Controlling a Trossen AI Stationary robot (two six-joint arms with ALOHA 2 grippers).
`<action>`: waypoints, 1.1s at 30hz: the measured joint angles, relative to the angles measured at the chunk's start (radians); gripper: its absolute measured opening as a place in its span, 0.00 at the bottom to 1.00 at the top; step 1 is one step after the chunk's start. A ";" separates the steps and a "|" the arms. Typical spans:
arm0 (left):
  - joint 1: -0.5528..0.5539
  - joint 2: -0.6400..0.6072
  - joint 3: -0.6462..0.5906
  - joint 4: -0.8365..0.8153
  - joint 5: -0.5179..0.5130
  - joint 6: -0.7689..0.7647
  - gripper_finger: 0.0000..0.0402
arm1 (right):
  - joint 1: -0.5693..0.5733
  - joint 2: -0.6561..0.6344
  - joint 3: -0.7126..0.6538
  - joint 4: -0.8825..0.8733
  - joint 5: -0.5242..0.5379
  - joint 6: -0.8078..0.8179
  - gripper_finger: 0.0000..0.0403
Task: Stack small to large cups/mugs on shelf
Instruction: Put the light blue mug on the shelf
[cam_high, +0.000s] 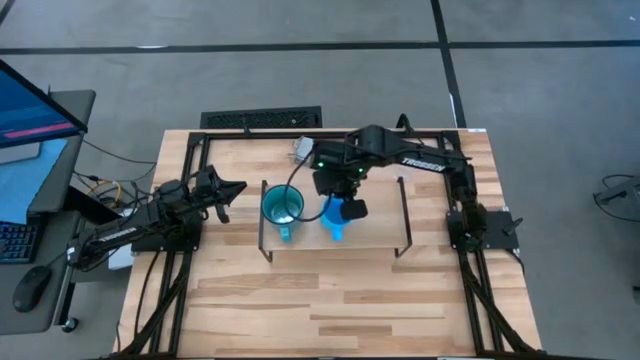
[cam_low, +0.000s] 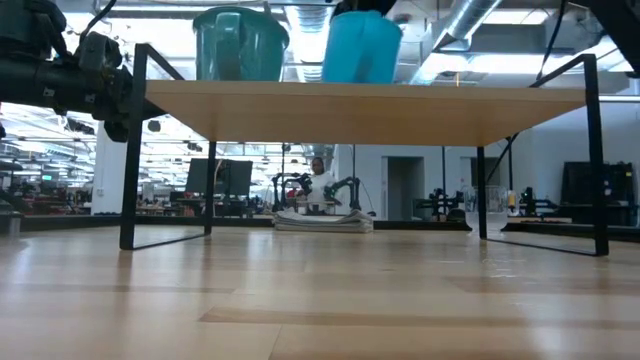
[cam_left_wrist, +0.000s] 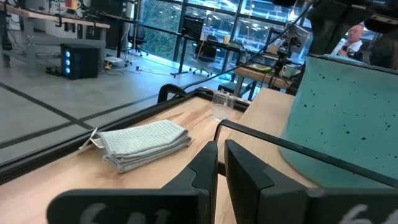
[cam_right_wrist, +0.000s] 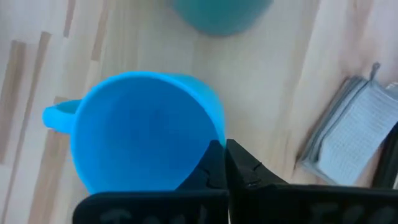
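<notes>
Blue mug (cam_high: 335, 219) near shelf (cam_high: 380, 215) edge

teal mug (cam_low: 240, 42): rim cut off | blue mug (cam_low: 362, 46): top cut off

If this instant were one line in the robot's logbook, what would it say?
right claw: pinching blue mug rim on shelf | teal mug: beside it on shelf | clear cup: off shelf | left claw: shut, waiting

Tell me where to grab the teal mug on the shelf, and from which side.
Probably its left rim wall, from above, one jaw inside. The teal mug stands upright, mouth open; the blue mug, held by the right gripper, crowds its right, while the left gripper waits on the free side.
</notes>
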 joint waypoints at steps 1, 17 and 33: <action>0.000 0.003 0.000 0.000 0.000 0.000 0.05 | 0.000 0.001 0.000 -0.004 -0.003 -0.008 0.00; 0.000 0.012 0.000 0.000 -0.002 0.002 0.05 | -0.003 0.029 -0.013 0.003 -0.019 -0.031 0.00; 0.000 0.012 0.000 0.000 -0.002 0.003 0.05 | -0.001 0.030 -0.015 0.011 -0.010 -0.047 0.01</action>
